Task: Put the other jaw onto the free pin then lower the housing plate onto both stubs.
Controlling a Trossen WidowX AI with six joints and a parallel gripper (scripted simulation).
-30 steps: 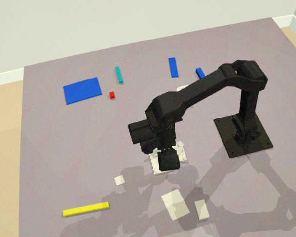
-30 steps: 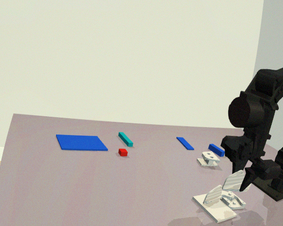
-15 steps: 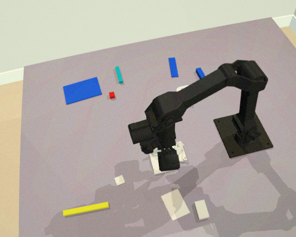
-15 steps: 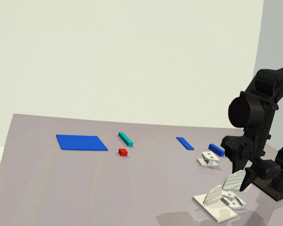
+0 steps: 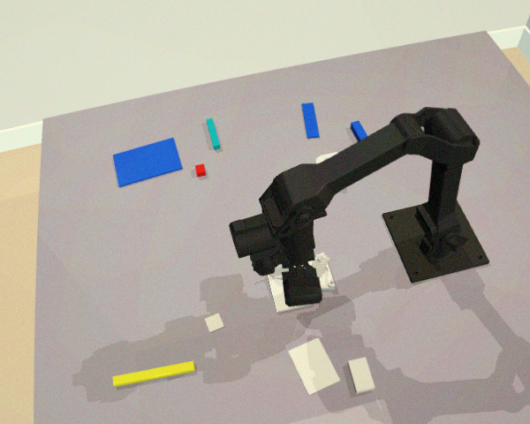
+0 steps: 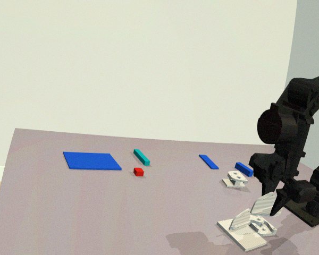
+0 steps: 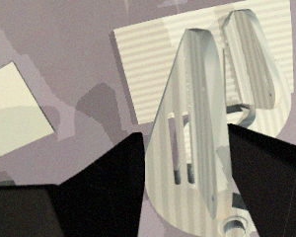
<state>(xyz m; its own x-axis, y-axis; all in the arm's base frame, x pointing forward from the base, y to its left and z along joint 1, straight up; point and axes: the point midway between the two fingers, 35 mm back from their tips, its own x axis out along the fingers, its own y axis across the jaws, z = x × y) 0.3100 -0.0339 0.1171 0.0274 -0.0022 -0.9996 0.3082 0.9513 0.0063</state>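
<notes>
Black arm parts cover much of the mechanism in the top view; the base [image 5: 280, 301] [image 6: 246, 243] [image 7: 138, 64] shows beneath. Exterior: one jaw [image 6: 241, 220] [image 7: 248, 59] appears seated, its mate [image 6: 262, 204] [image 7: 203, 123] raised in the claw [image 6: 269, 204] [image 7: 183, 137]. The housing plate [image 6: 234, 175] waits apart, so closing remains. Wrist: the claw grips that mate; meshing looks unfinished.
</notes>
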